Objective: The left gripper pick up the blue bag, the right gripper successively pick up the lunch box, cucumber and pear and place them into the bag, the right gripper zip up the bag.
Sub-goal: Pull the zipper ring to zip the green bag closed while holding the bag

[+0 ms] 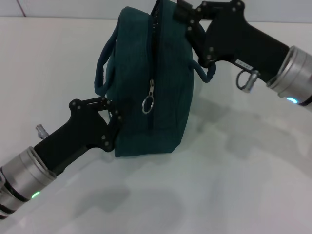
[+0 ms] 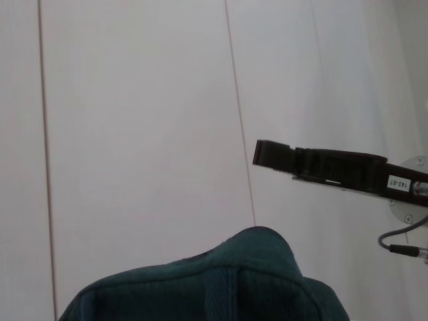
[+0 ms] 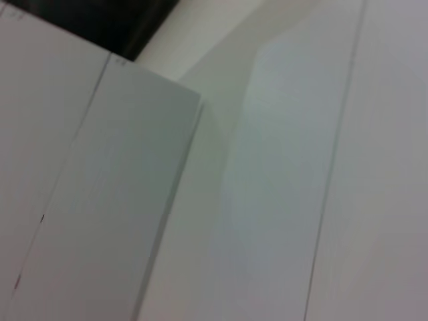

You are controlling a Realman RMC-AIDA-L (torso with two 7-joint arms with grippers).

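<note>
The blue bag (image 1: 146, 78) is held upright above the white table (image 1: 234, 185), just above centre of the head view, zip seam facing the camera and ring zipper pull (image 1: 148, 103) hanging at mid-height. No lunch box, cucumber or pear in sight; presumably they are inside, though the seam looks open down to the pull and I can't confirm that.

The left gripper (image 1: 113, 119) comes in from approx. 8 o'clock and presses on the bag's lower corner at 7 o'clock of the bag. Its fingers seem pinched narrow on the fabric, prob. to keep the bag braced against the zip pull.

The right gripper (image 1: 187, 19) reaches in from 2 o'clock to the bag's top, at 12–1 o'clock, near the far handle (image 1: 205, 73). Its fingers are closed; they're lost against the fabric. Its wrist view shows pale surfaces and a black thing at the top left.

Zipping looks only partly done.
</note>
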